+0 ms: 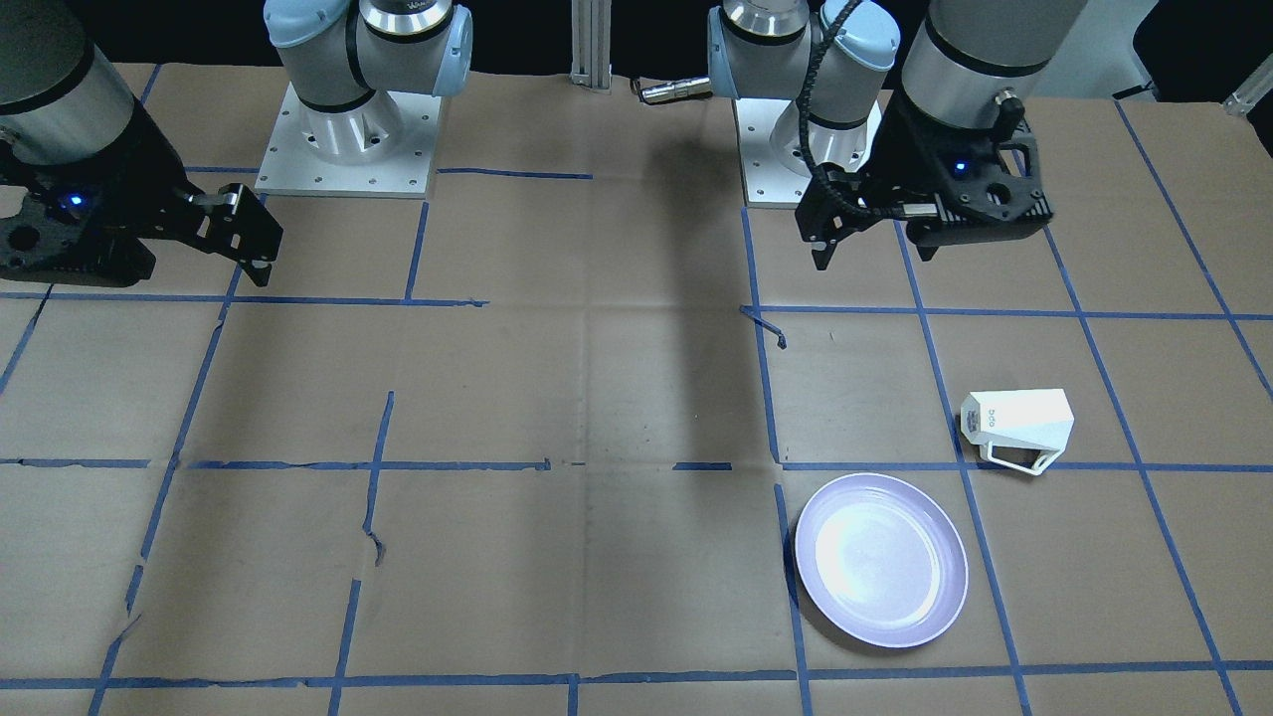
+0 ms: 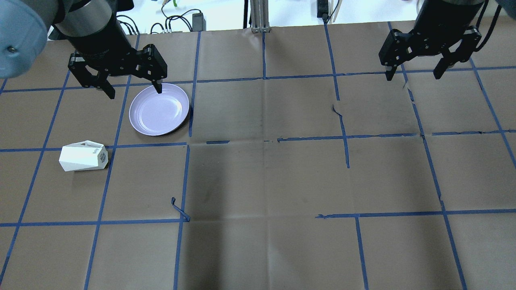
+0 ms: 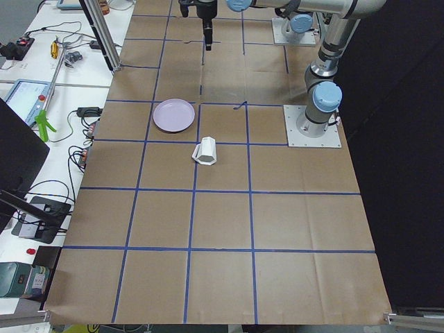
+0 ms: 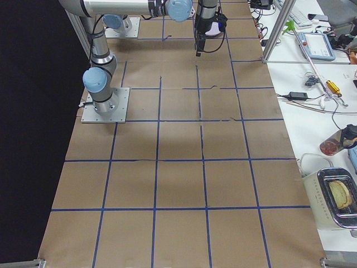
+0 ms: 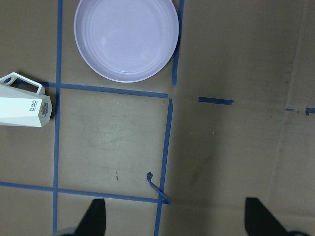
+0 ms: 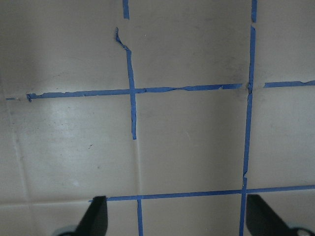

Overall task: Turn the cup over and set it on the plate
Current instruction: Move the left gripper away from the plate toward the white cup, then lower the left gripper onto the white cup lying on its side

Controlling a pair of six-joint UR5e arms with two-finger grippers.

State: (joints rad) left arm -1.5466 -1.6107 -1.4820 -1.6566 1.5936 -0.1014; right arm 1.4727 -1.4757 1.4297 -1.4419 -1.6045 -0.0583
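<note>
cup (image 2: pixel 83 156) lying on its side on the counter (image 2: pixel 266 181), near the plate (image 2: pixel 159 109) but apart, left pincer (image 2: pixel 135 92) gaping and empty nearby, right pincer (image 2: pixel 412 76) gaping too, well off

The cup (image 2: pixel 83 156) is showing plain white all over, its faceted sides shading to pale grey, with small grey lettering (image 2: pixel 95 151) on its base. The plate (image 2: pixel 159 109) is gleaming an unpatterned pale lavender, with a whitish glare at its middle. Brown paper (image 2: pixel 262 181) is covering the table, and blue tape (image 2: pixel 225 80) is crossing it in a grid of squares, broken in places. The left gripper (image 2: pixel 135 93) and the right gripper (image 2: pixel 412 77) are both showing black; the arms' joint caps (image 1: pixel 453 45) are showing pale blue.
</note>
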